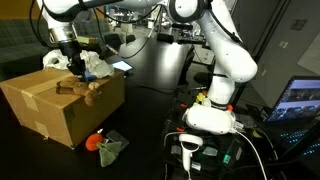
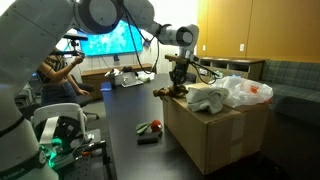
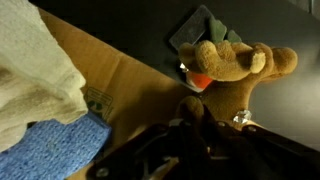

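Both exterior views face the cardboard box (image 1: pixel 45 110) from opposite sides; the wrist view looks closely down onto it.

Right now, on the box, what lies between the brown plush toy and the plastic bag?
A crumpled white cloth lies between the plush toy and the plastic bag, on top of the cardboard box. An exterior view shows this.

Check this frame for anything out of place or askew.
The toy sits at the edge of the box, seemingly hanging past it, right under the claw. On the table beside the box, a few small items lie together. Nothing looks spilled.
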### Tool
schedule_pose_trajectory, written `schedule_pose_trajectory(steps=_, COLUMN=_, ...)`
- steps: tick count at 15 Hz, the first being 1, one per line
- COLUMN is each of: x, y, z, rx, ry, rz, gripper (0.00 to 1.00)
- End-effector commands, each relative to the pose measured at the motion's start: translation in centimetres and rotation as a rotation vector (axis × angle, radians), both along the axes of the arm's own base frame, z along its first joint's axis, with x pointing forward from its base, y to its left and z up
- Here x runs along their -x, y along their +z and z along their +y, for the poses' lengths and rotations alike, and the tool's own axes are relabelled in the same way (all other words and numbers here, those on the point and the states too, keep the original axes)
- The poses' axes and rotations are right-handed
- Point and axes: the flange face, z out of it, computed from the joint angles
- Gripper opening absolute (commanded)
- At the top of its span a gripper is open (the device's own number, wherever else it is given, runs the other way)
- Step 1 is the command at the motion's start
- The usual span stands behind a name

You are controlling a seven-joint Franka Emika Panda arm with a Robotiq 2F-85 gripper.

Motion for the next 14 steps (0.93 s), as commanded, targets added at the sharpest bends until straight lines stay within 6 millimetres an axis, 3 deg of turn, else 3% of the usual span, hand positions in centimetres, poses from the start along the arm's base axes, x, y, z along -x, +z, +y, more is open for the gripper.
schedule_pose_trajectory(steps=1, x=1.2, y=1.3, z=-1.3, rx=-0.021, ry=0.144, rz=0.081, gripper=0.03)
schedule_pose_trajectory(steps=7, x=4.6, y=0.5, z=-5.3, rx=0.016, ry=0.332, rz=0.259, gripper=0.03)
schedule_pose_trajectory(steps=14, x=8.8, y=-3.2, z=-10.1, rx=0.000, ry=0.350, rz=0.298, gripper=0.03)
